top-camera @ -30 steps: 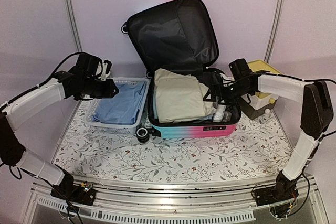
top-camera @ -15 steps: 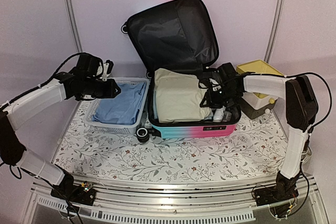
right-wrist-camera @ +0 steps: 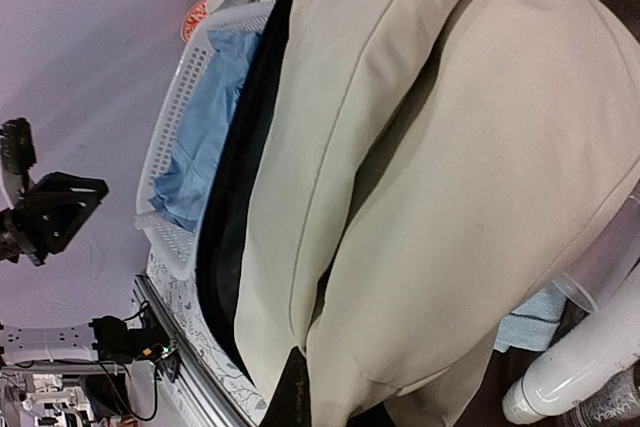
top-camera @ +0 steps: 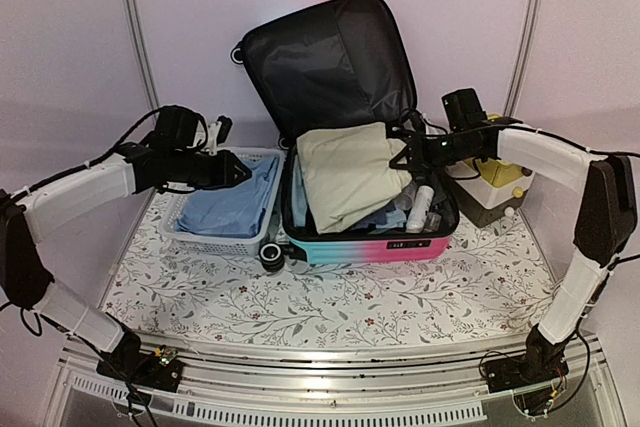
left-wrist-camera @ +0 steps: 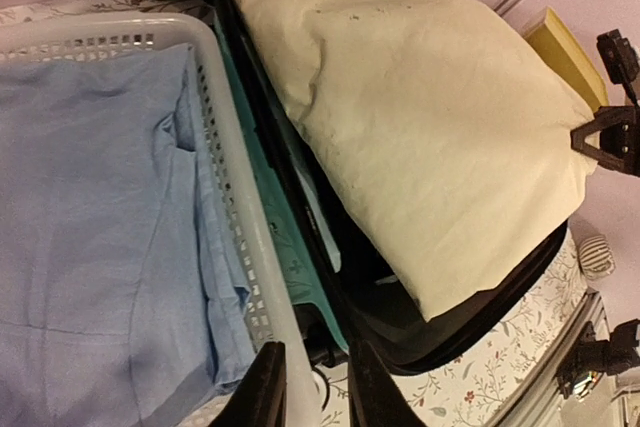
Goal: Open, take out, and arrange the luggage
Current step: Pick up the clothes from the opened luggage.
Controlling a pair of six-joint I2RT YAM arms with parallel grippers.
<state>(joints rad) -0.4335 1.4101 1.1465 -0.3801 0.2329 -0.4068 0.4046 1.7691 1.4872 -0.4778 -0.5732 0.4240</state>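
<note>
Centre of the overhead view: the pink-to-turquoise hard-shell child's suitcase lies open on the flower-printed table, its black-lined lid standing up against the back wall. The right pincer is clamped tight on the right-hand edge of the cream folded fabric garment. That edge is raised while the rest sags into the shell. Soft, light stuff, I'd say. It will droop and may unfold, so a pinch nearer the fold would carry it tidier. In the lower right of the shell lie white plastic bottles, smooth and round, likely to roll. At the left of the frame the left pincer hovers over the white perforated plastic basket with blue cloth in it. Its fingers are a little apart, holding nothing. The suitcase itself looks stiff and slick, and its rim seems the obvious hold.
</note>
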